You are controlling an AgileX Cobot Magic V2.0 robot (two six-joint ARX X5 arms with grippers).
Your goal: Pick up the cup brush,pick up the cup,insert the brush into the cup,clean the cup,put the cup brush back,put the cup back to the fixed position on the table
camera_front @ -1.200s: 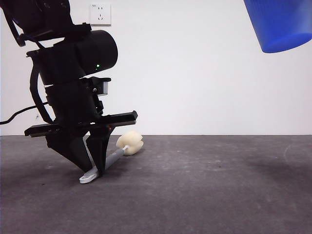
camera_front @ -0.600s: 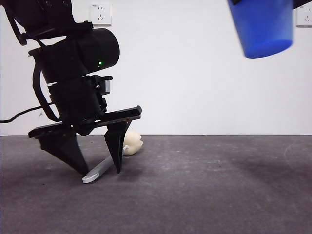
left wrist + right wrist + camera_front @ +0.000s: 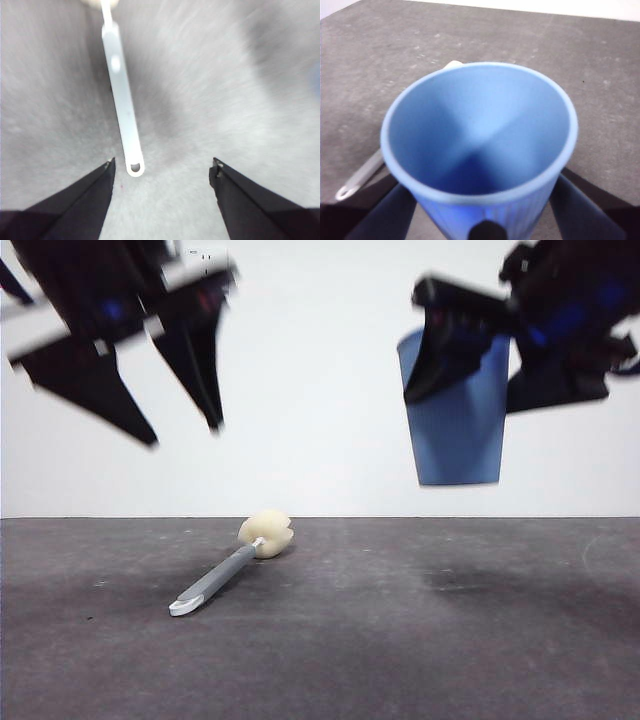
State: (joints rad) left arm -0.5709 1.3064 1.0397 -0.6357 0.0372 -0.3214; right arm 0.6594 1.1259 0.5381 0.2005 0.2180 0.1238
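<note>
From the front, both my grippers hang in the air above the table, blurred — the left gripper high over the brush, the right gripper clamped on the cup, which floats upright and well clear of the surface. That view shows me the brush whole: it lies flat on the table, cream sponge head toward the wall, grey handle running forward to its white tip. My left wrist view shows less of it — only the pale handle with a small hole at its near end, the head cut off at the edge — but it shows plainly that my left gripper is spread wide, empty, the handle's end lying just beside one jaw. My right wrist view looks at a slant into the cup: blue, smooth-rimmed, ribbed outside, with a jaw pressed to each flank, and the brush handle on the table beyond.
</note>
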